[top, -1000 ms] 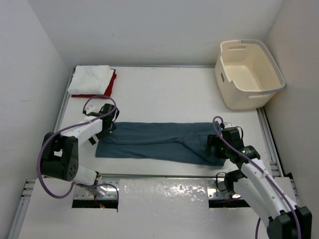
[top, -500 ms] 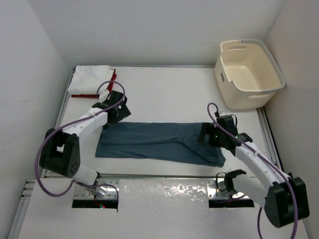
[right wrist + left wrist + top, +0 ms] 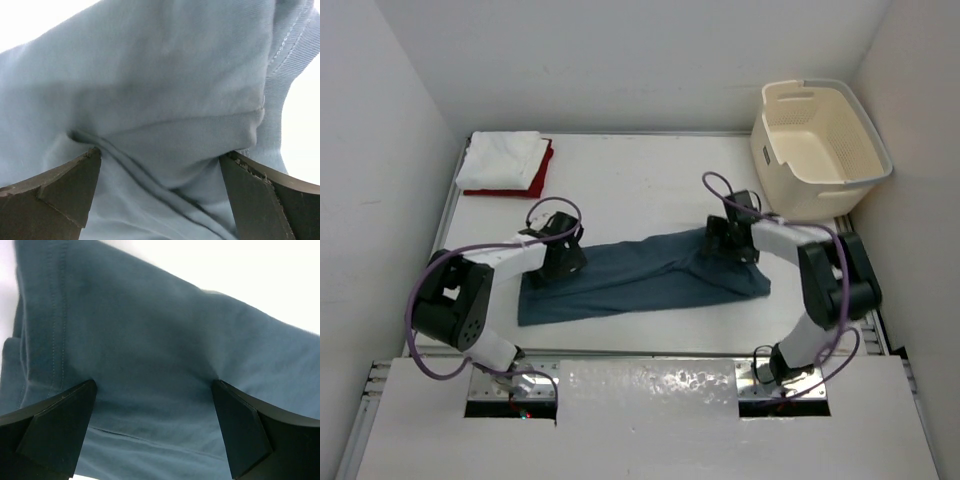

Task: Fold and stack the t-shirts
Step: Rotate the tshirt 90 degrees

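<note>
The dark teal-blue t-shirt [image 3: 640, 275] lies as a long, slightly slanted strip across the middle of the table. My left gripper [image 3: 563, 262] is low over its left part, jaws wide open with teal cloth [image 3: 150, 340] filling the gap between them [image 3: 152, 390]. My right gripper [image 3: 728, 238] is low over its far right end, jaws also wide open over bunched cloth [image 3: 165, 90] between them [image 3: 160, 160]. The white t-shirt [image 3: 500, 158] lies folded on the deep red t-shirt [image 3: 543, 170] at the far left corner.
The cream laundry basket [image 3: 820, 145] stands at the far right corner. White walls close in the table on the left, back and right. A shiny metal strip [image 3: 650, 385] runs along the near edge between the arm bases.
The left gripper shifted right, the right one went far and left. The shirt's right end has shifted toward the back, so the strip now slants.
</note>
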Robot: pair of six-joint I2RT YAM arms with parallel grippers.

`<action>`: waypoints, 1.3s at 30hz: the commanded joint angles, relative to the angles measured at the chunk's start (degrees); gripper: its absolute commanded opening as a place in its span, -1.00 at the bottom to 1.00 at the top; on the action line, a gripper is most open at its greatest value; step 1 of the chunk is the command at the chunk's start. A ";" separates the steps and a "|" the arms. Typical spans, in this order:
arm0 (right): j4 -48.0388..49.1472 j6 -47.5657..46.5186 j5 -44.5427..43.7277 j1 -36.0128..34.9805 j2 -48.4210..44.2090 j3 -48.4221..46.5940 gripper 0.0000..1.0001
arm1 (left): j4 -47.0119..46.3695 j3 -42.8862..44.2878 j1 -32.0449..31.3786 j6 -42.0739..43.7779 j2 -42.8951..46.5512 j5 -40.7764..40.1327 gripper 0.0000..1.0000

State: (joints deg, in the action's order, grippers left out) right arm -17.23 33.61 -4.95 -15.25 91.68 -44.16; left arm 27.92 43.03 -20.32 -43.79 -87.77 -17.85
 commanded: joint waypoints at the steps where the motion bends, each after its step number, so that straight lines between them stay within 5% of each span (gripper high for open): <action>1: 5.36 -3.10 -0.33 -0.13 12.77 -10.57 0.98 | 6.17 -2.95 -4.71 -8.30 -0.66 8.17 1.00; 12: 0.72 -7.15 14.79 -4.17 54.73 -67.14 0.98 | 24.10 4.53 -14.20 -15.88 1.63 12.92 0.99; 20: 6.60 2.77 15.66 -7.25 68.08 -83.08 0.98 | 10.61 2.76 -31.43 -23.62 -3.17 14.24 0.99; 26: 8.01 2.26 11.22 -8.05 70.22 -89.08 0.98 | 3.02 9.00 -33.39 -21.96 -11.62 12.22 0.99; 32: 12.21 2.78 9.87 -5.76 72.67 -93.38 0.98 | 2.31 11.20 -33.65 -22.04 -10.94 11.69 0.99; 39: 13.20 -1.16 11.36 -4.27 68.82 -92.33 0.98 | 13.54 17.09 -33.82 -18.97 -6.20 6.86 0.99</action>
State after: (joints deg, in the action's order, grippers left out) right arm 0.45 35.46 7.07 -20.86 160.92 -137.08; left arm 41.12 57.43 -53.60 -63.86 -97.38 -7.01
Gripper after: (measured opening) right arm 0.992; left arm 0.997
